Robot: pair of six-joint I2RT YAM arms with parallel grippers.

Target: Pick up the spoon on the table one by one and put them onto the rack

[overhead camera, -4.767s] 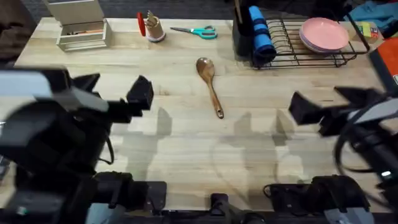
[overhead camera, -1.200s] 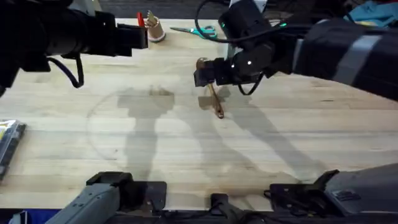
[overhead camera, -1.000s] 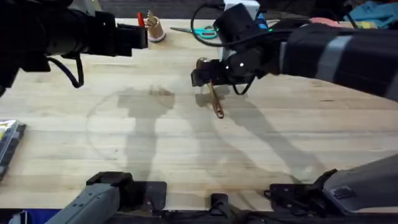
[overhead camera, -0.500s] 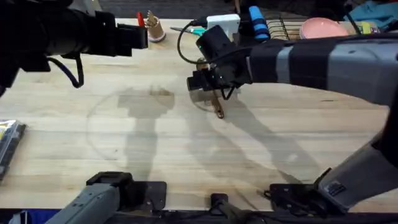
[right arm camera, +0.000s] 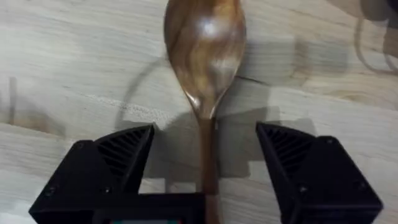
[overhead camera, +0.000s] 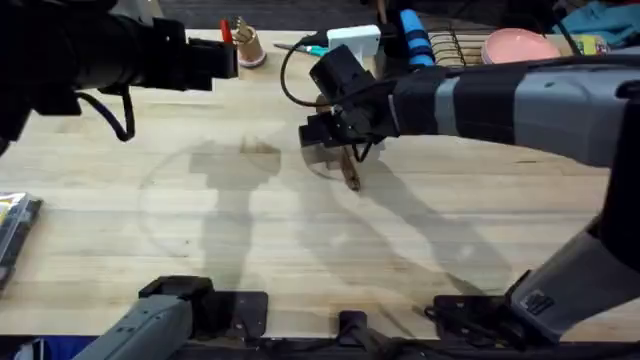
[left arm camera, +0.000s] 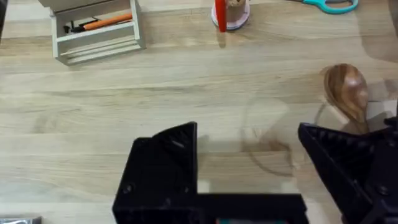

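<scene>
Spoon (right arm camera: 205, 43), brown wood with an oval bowl and a long slim handle, lay flat on the pale wood-grain table (overhead camera: 450, 250), and I held my right gripper (right arm camera: 205, 168) low over it with black fingers spread to either side of the handle just below the bowl, evidently lined up for a pinch, pads not yet touching. My left gripper (left arm camera: 249, 168) hung apart over bare tabletop, fingers also spread, holding nothing. The black wire rack (overhead camera: 455, 45) sat at the far edge with a pink plate (overhead camera: 520, 45).
</scene>
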